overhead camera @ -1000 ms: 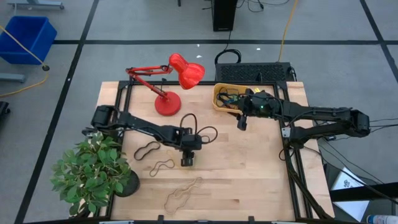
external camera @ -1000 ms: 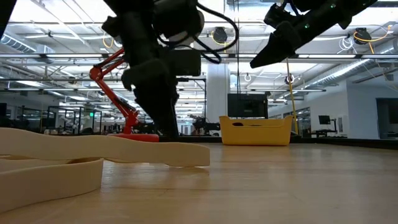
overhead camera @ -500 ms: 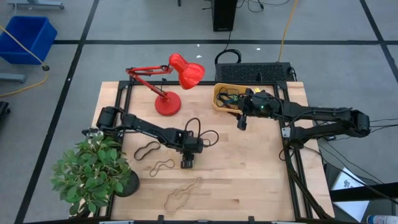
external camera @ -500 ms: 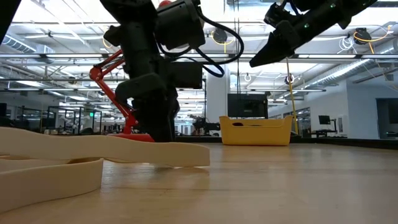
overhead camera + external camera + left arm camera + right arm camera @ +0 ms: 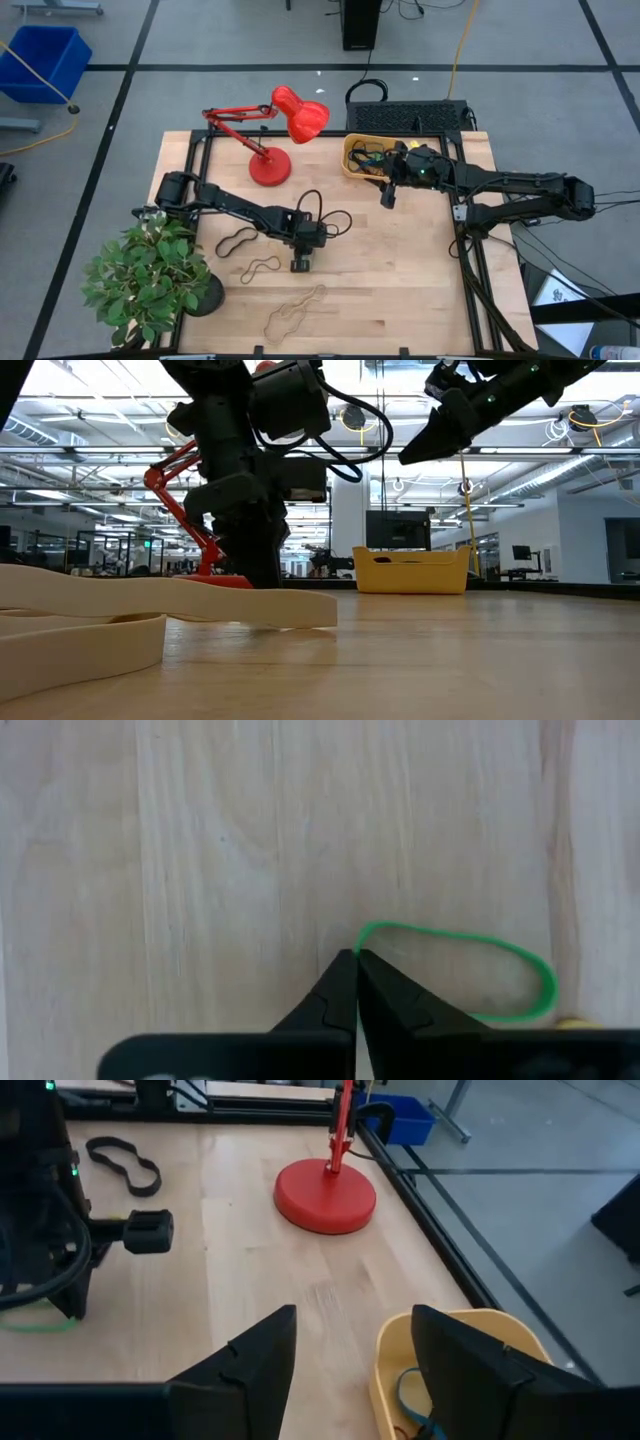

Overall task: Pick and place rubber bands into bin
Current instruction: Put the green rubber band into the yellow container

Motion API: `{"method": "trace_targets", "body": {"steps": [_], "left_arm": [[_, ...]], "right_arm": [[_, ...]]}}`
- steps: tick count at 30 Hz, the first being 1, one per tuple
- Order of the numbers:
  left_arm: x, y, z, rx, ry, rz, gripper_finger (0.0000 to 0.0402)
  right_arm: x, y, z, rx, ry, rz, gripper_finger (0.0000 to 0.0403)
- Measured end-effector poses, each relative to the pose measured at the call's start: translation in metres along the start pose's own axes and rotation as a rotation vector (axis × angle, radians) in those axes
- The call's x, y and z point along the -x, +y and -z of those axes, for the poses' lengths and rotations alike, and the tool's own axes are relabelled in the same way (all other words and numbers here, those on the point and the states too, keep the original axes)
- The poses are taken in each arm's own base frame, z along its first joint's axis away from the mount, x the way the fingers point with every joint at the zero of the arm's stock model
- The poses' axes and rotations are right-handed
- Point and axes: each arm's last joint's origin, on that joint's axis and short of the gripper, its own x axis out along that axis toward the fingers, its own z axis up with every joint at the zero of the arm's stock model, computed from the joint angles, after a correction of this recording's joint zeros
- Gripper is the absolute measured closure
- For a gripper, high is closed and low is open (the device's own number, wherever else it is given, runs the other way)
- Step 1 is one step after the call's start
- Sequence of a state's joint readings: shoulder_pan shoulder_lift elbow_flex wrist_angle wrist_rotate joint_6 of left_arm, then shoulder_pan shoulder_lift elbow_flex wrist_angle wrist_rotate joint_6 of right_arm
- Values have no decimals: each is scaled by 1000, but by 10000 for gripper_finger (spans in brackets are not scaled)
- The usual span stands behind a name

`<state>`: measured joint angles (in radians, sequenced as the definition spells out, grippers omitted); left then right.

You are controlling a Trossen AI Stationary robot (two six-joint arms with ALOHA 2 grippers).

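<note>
Since a second ago the left end effector (image 5: 356,956) has dropped to the tabletop (image 5: 400,290) and clenched on a thin green rubber band (image 5: 480,975), a floppy loop lying on pale wood grain. The right end effector (image 5: 350,1342) hangs half open, holding nothing, just beside the shallow yellow plastic bin (image 5: 356,160). A red lamp (image 5: 275,135) stands nearby.

green band (image 5: 470,975) partly behind left fingers (image 5: 345,995), bin (image 5: 455,1342) cut off

Roughly five loose rubber bands (image 5: 237,240), one bin (image 5: 352,157).
</note>
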<state>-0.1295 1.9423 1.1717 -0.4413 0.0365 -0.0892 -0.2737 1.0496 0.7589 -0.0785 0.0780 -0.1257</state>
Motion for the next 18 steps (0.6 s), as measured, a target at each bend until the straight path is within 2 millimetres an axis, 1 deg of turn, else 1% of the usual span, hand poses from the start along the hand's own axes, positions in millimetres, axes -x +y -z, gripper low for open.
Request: {"method": "trace_targets", "body": {"steps": [4,6,8,12,18], "left_arm": [[9,0,1,2,-1,-11,396],[21,2,3,-1,3,-27,397],[37,4,-1,3,-49,-44,398],[74,10,-2,19,-120,-116,398],[136,17,-5,46,-347,-247,398]], "right_arm": [[0,0,0,-66,0,-3,211],[0,1,0,-94,-1,-16,211],[0,2,0,-99,-4,-58,211],[0,5,-1,-104,-13,-171,211],[2,9,-3,-189,-32,-332,211]]}}
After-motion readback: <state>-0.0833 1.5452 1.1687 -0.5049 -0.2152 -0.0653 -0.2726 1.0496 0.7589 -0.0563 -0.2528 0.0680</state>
